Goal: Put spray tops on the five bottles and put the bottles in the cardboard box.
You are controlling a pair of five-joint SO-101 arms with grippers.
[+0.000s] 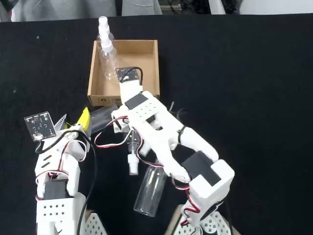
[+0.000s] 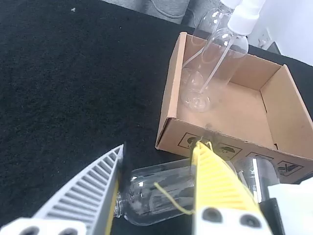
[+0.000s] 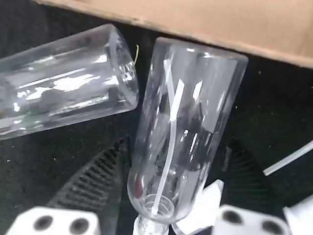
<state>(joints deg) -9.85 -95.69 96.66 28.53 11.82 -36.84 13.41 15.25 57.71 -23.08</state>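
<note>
Plastic and uncapped, one bottle (image 2: 151, 188) lies low in the frame on the table (image 2: 73, 73), just before the cardboard box (image 2: 168, 98) and beyond our part-open left hand (image 2: 159, 147), while our right hand (image 3: 178, 144), grip unclear, straddles a tubed bottle (image 3: 186, 122); we judge capping underway, next pressing its spray top (image 1: 132, 162) squarely home.

No words or numbers can be read. The only signs are small black handling pictograms (image 2: 226, 150), each in a square frame. They are printed in a row on the outer front wall of the box (image 2: 168, 98), just beyond the yellow fingertip of the left gripper (image 2: 160, 147). Their details are unclear.
</note>
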